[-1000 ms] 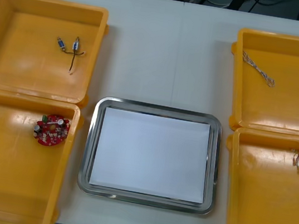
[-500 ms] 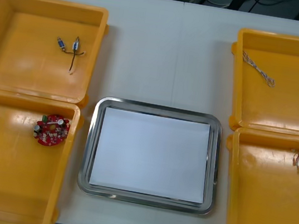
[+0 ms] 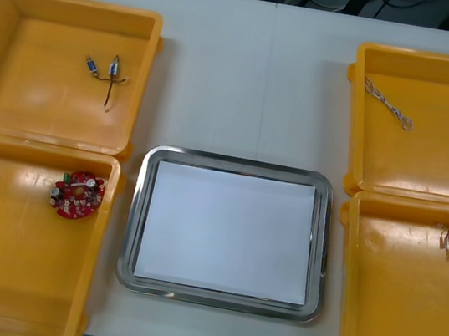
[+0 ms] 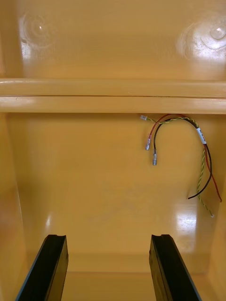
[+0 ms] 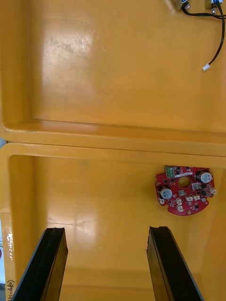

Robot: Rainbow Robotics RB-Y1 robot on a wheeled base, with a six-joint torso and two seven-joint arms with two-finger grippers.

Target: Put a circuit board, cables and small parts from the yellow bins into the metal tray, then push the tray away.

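Left end effector (image 5: 106,233) is hanging released, fingers wide apart and holding nothing, over the near left bin (image 5: 84,207). The circuit board (image 5: 184,189) is lying flat on the bin floor just past the fingers and off to one side, so it's not lined up between them yet. Right end effector (image 4: 109,237) is doing the same thing over the near right bin (image 4: 70,178): spread wide and empty, with the red and yellow cable (image 4: 188,155) curled up ahead of it near the bin's far wall.

What's changing? Honestly nothing. Compared with a second ago every item is sitting in the same spot and both arms are staying parked at the edges. So I'm reading this as the very start, with no pick underway.

Further out, the tray (image 3: 138,206) is sitting on the counter (image 3: 254,80) between the bins, white inside, nothing in it. The small metal parts (image 3: 104,70) and the twisted blue and white cable (image 3: 388,104) are waiting in the far bins.

Writing: there's a white band on the cable and some tiny print at the bin's edge, and I'm not managing to read either.
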